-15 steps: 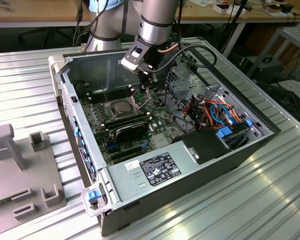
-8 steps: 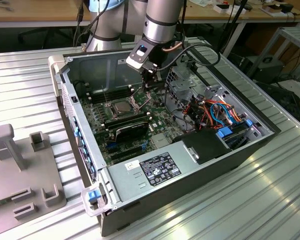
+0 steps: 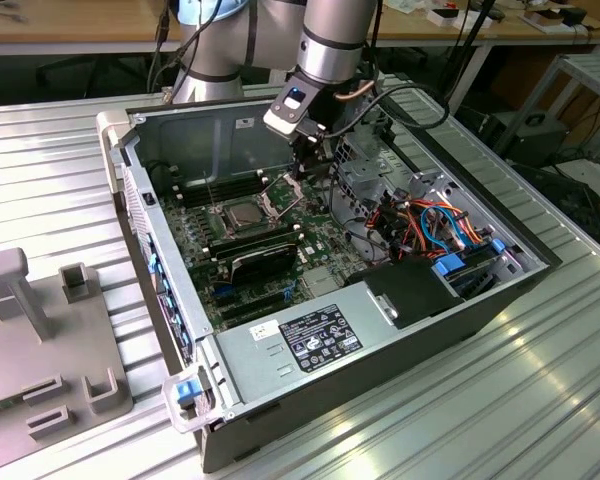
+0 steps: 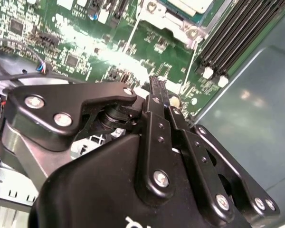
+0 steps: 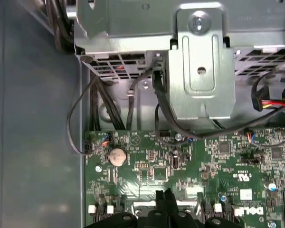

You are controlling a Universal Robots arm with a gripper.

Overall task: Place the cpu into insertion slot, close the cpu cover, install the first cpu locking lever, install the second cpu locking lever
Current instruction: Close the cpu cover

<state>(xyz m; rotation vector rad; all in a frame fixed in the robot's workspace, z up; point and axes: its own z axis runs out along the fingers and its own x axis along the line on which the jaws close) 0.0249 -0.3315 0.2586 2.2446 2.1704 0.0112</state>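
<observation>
Ribbed metal bench [image 3: 60, 150] carries open computer case [image 3: 185, 140]. Cpu [image 3: 242, 212] lies flat in insertion slot [image 3: 220, 220]. Gripper [image 3: 298, 180] hangs just beside slot, on exterior view's right of it. Fingers [image 4: 156, 97] pressed together, nothing visible between them. Slot lies just beyond fingertips in second wrist view. Cannot tell whether cover is down.

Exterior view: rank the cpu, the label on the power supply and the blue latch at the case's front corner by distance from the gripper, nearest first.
1. cpu, just to the exterior view's left of the gripper.
2. label, on the power supply, nearer the camera.
3. blue latch, at the near corner, farthest.
</observation>
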